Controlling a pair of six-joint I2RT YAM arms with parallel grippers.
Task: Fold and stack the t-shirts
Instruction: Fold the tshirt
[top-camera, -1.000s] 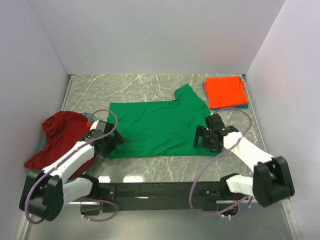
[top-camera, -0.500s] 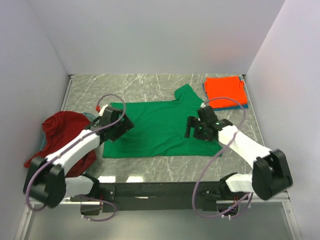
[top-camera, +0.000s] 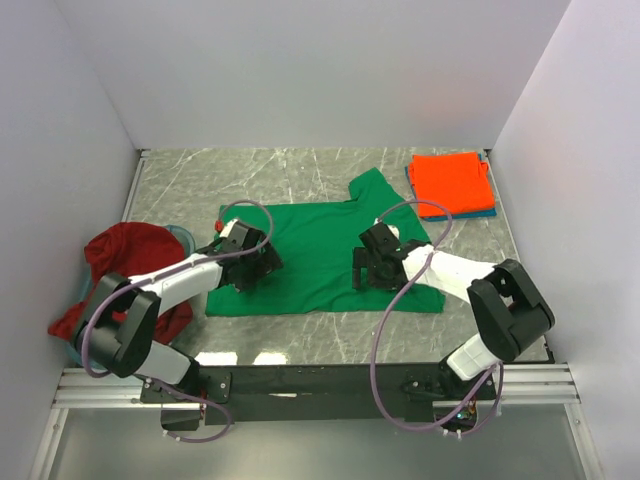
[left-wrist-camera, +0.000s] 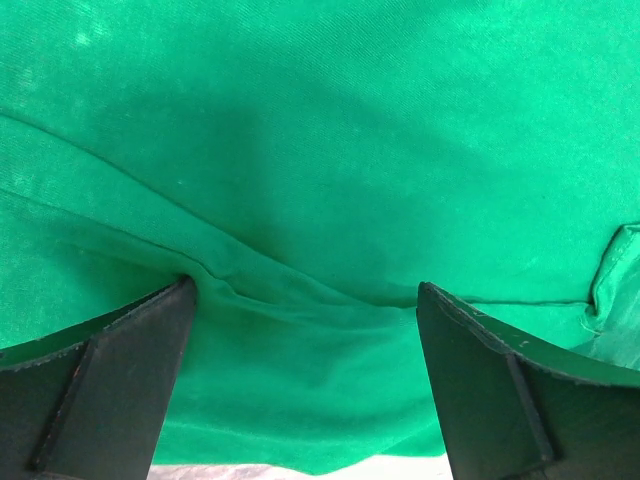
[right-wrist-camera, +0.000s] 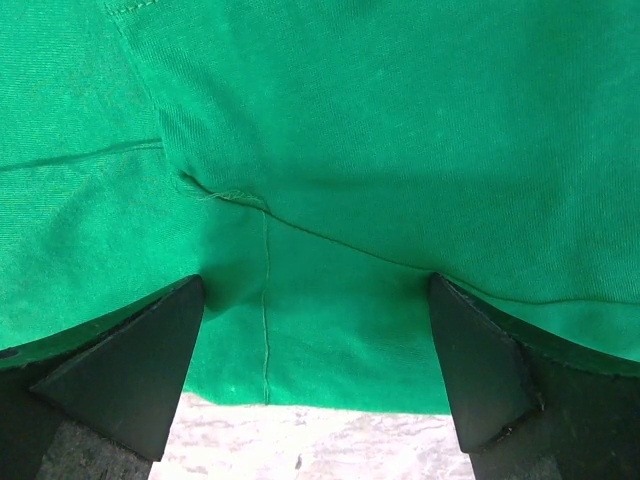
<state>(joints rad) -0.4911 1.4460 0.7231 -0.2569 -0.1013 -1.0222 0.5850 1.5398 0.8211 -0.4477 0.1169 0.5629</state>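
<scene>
Green t-shirt (top-camera: 315, 250) lies spread flat mid-table. Left gripper (top-camera: 252, 262) and right gripper (top-camera: 375, 265) rest on it at mirrored positions with jaws spread, a cloth ridge between each pair. This probably sets up an even fold before stacking on the folded orange-red t-shirt (top-camera: 450, 183).

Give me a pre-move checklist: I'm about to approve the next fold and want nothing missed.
1. green t-shirt spread flat: ok.
2. left end effector open over the green cloth: ok.
3. right end effector open over the green cloth: ok.
4. Cloth pinched by either: not ok, both sets of jaws stand wide apart.
5. orange-red shirt folded at the far right corner: ok.
6. dark red shirt folded: not ok, crumpled at left.
</scene>
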